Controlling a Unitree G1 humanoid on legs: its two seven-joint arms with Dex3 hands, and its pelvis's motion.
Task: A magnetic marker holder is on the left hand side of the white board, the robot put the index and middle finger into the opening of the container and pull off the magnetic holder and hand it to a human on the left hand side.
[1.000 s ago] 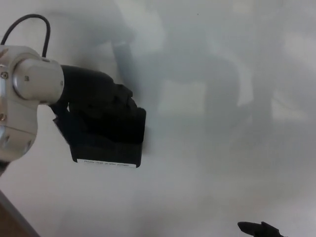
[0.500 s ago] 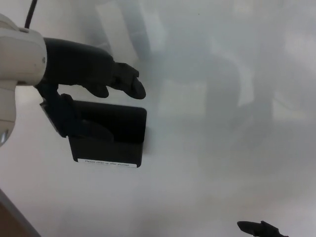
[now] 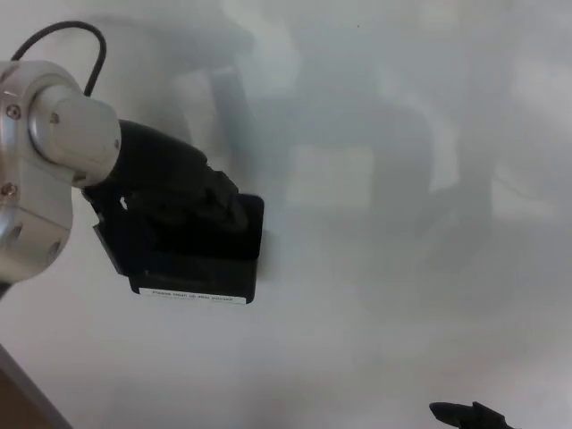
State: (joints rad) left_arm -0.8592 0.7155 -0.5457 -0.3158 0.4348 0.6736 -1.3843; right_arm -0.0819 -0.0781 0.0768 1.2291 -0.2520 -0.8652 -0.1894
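The black magnetic marker holder [image 3: 207, 264] sticks to the whiteboard [image 3: 402, 232] at centre left, with a white label strip along its lower edge. My left hand [image 3: 170, 192] comes in from the left on its silver wrist and lies over the holder's top. Its fingers [image 3: 223, 201] curl down into the opening, and the thumb presses the holder's left side. Most of the holder's upper part is hidden by the hand. Only a small black tip of my right hand [image 3: 469, 415] shows at the bottom right edge.
The whiteboard fills nearly the whole view, with grey shadows and reflections across it. A black cable [image 3: 54, 36] loops above my left wrist. The board's edge and a brown strip [image 3: 18, 407] show in the bottom left corner.
Half a second ago my left hand was lifted above the holder with its fingers out. It has come back down and its fingers are in the opening again. The holder has not shifted.
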